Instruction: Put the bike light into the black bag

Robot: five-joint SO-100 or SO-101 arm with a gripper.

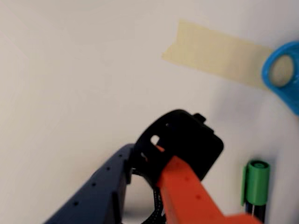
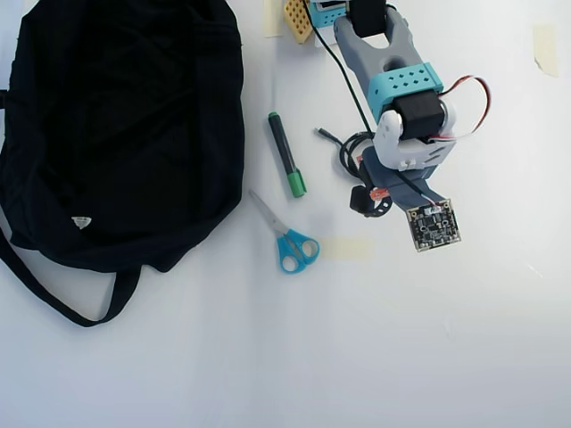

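Note:
The bike light [image 1: 187, 140] is a small black block with a loop strap, and it sits between my fingers. My gripper [image 1: 149, 161], with one dark blue and one orange finger, is shut on it just above the white table. In the overhead view the gripper [image 2: 373, 192] and the light [image 2: 364, 202] are right of centre. The black bag [image 2: 125, 125] lies far to the left, soft and large, with a small white label and a long strap. The scissors and a marker lie between the bag and the gripper.
Blue-handled scissors [image 2: 290, 241] [image 1: 285, 74] and a green-capped marker [image 2: 287, 156] [image 1: 256, 186] lie left of the gripper. A strip of beige tape [image 2: 348, 247] [image 1: 215, 53] is stuck to the table. A coiled black cable [image 2: 350, 152] lies by the arm.

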